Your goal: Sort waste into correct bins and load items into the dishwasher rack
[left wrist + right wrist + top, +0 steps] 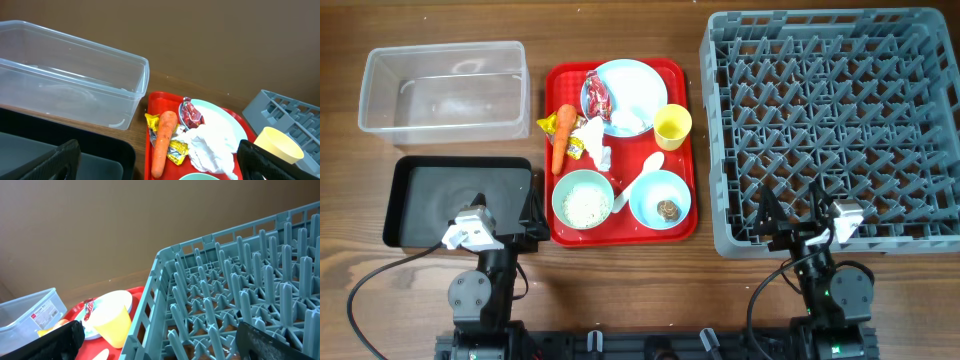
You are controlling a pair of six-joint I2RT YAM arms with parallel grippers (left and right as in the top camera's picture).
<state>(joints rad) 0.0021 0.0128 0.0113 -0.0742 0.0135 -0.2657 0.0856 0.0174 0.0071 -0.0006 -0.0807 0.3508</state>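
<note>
Left gripper point(534, 222) and right gripper point(790, 215) hover spread, empty, ready: orange carrot point(560, 140) ahead of left, dishwasher rack point(830, 120) ahead of right

The dishwasher rack point(240, 295) fills the right side, pegs upright. Just left of it sits the small yellow cup point(112, 322) on the red tray point(72, 314), with the light-blue plate point(117, 297) behind the cup and the clear tub point(30, 312) far left.

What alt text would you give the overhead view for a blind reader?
A red tray of dirty dishes and food scraps sits between a clear tub and black tray, left, and a grey dish rack, right. Two robot arms stand below, fingers open.
</note>
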